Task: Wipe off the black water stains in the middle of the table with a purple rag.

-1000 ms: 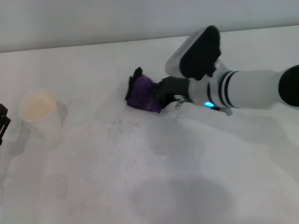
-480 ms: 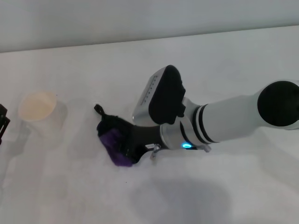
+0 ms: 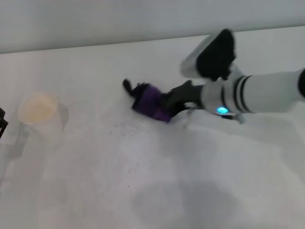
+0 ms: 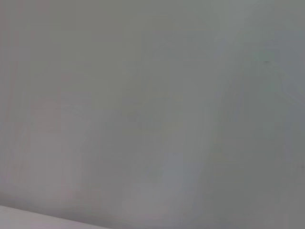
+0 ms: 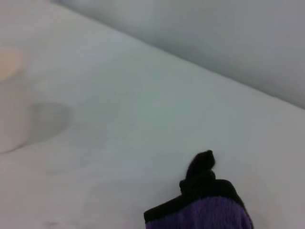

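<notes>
My right gripper is shut on the purple rag and presses it on the white table near the middle. The rag's black edging and corner loop stick out on the side towards my left. The rag also shows in the right wrist view, bunched, with its black loop upright. No dark blotch of the black water stains shows; only faint grey specks lie on the table beside the rag. My left gripper is parked at the far left edge.
A translucent plastic cup stands on the table at the left, also dimly in the right wrist view. A grey wall runs behind the table's far edge. The left wrist view holds only blank grey.
My right gripper swept the rag towards the near left half a second ago and has now dragged it back up and right, close to where it was one second ago.
</notes>
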Robot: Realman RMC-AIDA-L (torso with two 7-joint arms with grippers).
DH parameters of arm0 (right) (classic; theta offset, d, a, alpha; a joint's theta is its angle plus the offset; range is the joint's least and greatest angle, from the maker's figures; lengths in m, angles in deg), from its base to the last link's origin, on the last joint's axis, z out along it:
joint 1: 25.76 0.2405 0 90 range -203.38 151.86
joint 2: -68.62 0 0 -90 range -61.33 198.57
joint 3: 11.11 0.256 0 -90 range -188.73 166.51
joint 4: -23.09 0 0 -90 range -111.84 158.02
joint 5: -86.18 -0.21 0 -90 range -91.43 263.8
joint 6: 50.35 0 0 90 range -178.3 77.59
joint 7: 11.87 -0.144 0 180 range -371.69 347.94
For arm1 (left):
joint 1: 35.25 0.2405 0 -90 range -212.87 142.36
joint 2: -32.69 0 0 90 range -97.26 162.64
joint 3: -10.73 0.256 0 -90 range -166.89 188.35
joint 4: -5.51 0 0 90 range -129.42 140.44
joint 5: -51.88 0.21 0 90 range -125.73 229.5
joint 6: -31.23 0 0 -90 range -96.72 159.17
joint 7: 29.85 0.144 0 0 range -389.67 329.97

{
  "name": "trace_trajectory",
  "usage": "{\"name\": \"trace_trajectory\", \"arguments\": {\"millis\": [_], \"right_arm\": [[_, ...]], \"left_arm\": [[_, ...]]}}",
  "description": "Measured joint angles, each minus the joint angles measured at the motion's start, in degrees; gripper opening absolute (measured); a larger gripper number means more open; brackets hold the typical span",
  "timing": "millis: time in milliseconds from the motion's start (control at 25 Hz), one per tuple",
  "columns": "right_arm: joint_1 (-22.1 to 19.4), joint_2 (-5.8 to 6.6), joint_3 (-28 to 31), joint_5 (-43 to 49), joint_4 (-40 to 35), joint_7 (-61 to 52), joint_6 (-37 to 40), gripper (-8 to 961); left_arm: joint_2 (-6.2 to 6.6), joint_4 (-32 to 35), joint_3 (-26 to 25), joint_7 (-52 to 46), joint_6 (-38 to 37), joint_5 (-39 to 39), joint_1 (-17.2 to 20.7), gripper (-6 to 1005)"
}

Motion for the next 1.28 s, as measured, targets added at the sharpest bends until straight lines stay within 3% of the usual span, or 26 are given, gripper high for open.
{"name": "trace_trajectory", "arguments": {"millis": [160, 400, 640, 1080, 1240, 1280], "right_arm": [[-4.59, 0.55, 8.37, 0.11, -1.31, 3.56, -3.41, 93], [-10.54, 0.45, 21.16, 0.17, -4.35, 9.64, -14.08, 126], [-13.30, 0.59, 22.25, -1.53, -4.67, 12.70, -15.94, 159], [-14.06, 0.61, 22.20, -14.71, -1.82, 30.50, -23.12, 219], [-14.33, 0.64, 25.98, -18.85, -1.49, 34.22, -23.91, 241], [-14.41, 0.63, 27.47, -20.03, -1.40, 35.49, -24.46, 291]], "left_arm": [[0.00, -0.65, 0.00, -0.78, -0.13, -0.51, 0.00, 885], [0.00, -1.53, -0.07, -2.00, -0.23, -0.68, -0.06, 885], [0.00, -1.80, -0.09, -2.02, -0.27, -0.75, -0.08, 884], [0.00, -1.98, -0.09, -2.02, -0.27, -0.75, -0.67, 884], [0.00, -2.06, -0.09, -2.31, -0.28, -0.75, -0.52, 884], [0.00, -2.10, -0.09, -2.44, -0.29, -0.75, -0.51, 884]]}}
